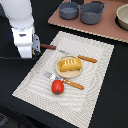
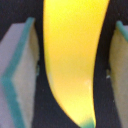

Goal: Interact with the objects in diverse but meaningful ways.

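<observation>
Lying on the dark counter (image 1: 107,100), the pale ribbed placemat (image 1: 95,60) carries a small plate (image 1: 68,74) with the golden-yellow ridged bread loaf (image 1: 69,64), and the red tomato (image 1: 58,87) sits just beside that plate. At the placemat's edge the hand (image 1: 34,54) is lowered. In the wrist view a smooth, curved yellow banana (image 2: 72,60) lies between the spread teal-edged fingers (image 2: 20,75), ungripped; no writing is legible.

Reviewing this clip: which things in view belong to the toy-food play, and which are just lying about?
Part of the job:
- banana, between the gripper jaws
- bread loaf on the plate
- tomato
- sausage stick
- grey pots

Lying about:
- fork
- knife
- placemat
- bowl
</observation>
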### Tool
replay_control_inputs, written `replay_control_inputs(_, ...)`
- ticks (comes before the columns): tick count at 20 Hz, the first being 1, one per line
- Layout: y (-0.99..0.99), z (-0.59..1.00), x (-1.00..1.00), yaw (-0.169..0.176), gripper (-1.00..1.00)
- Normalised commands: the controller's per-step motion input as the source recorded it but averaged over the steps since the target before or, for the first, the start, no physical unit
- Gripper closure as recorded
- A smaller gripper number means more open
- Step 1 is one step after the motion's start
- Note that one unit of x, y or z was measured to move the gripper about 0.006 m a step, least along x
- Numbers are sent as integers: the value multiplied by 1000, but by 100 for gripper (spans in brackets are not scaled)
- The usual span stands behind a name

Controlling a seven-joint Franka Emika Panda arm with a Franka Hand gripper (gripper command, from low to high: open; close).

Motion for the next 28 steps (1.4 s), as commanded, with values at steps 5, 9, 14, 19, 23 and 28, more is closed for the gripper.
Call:
replay_control_inputs(5, -86, 0, -101, 59, 100)
replay_control_inputs(9, -175, 358, -136, 44, 100)
replay_control_inputs(14, -205, 729, -91, 36, 100)
replay_control_inputs(19, -244, 755, -3, 25, 100)
replay_control_inputs(23, -322, 632, 63, 25, 100)
replay_control_inputs(28, -455, 380, 317, 39, 100)
